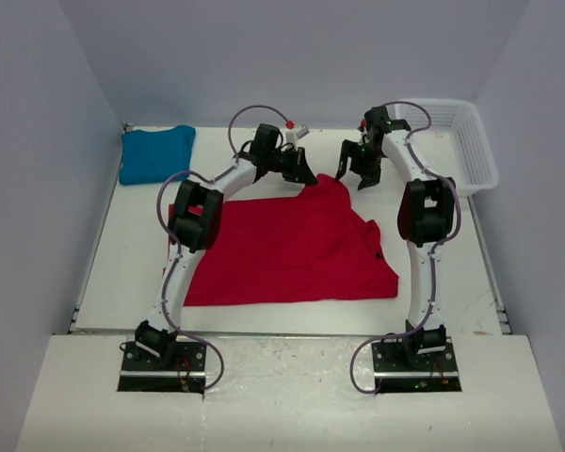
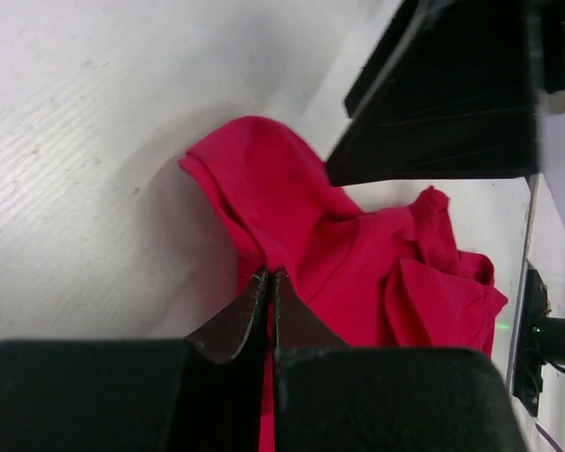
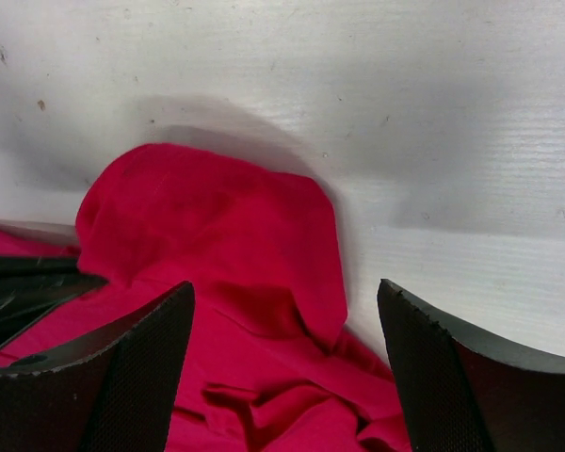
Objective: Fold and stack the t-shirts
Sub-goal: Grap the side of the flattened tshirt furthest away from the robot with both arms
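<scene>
Pinching rumpled red t-shirt point(image 1: 292, 250), left end effector point(image 2: 268, 275) is closed; right end effector point(image 3: 286, 290) spread.

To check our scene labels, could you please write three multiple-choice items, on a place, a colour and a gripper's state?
1. Where does the teal-blue t-shirt lie? A) far left corner of the table B) near right corner C) between the arms
2. What colour is the cloth in the left gripper? A) teal-blue B) red C) white
3. How does the right gripper stand? A) open, holding nothing B) shut on cloth C) shut, empty
Answers: 1 A, it lies at the table's far left corner. 2 B, its shut jaws pinch the red t-shirt. 3 A, its jaws stand wide apart above the cloth, gripping nothing.
</scene>
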Controlling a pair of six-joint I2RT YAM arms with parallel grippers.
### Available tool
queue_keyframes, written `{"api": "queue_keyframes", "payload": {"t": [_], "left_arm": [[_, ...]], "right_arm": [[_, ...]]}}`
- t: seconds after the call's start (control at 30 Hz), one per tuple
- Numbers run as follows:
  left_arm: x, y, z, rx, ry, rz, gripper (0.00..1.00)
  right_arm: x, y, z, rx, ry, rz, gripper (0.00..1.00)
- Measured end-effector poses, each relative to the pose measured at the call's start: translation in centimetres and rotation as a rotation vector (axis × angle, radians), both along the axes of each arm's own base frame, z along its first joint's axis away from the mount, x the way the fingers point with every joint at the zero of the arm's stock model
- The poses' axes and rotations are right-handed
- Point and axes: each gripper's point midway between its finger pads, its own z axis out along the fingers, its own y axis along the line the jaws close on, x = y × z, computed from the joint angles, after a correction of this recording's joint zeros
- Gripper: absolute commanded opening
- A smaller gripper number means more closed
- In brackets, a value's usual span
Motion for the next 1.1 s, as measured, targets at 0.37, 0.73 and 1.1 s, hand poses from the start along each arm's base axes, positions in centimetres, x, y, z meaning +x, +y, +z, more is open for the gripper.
{"api": "queue_keyframes", "payload": {"t": [0.37, 0.73, 1.1], "left_arm": [[-2.7, -0.5, 6.9, -0.045, -0.116, -0.056, 0.00], [-7.7, 1.1, 3.4, 0.040, -0.028, -0.041, 0.00], [-14.3, 2.3, 1.2, 0.106, 0.004, -0.006, 0.00]], "right_arm": [[-0.9, 0.0, -1.2, -0.001, 0.033, 0.010, 0.76], [-5.3, -0.6, 3.0, 0.009, -0.025, -0.001, 0.75], [-6.8, -0.4, 5.6, 0.027, -0.111, 0.008, 0.75]]}}
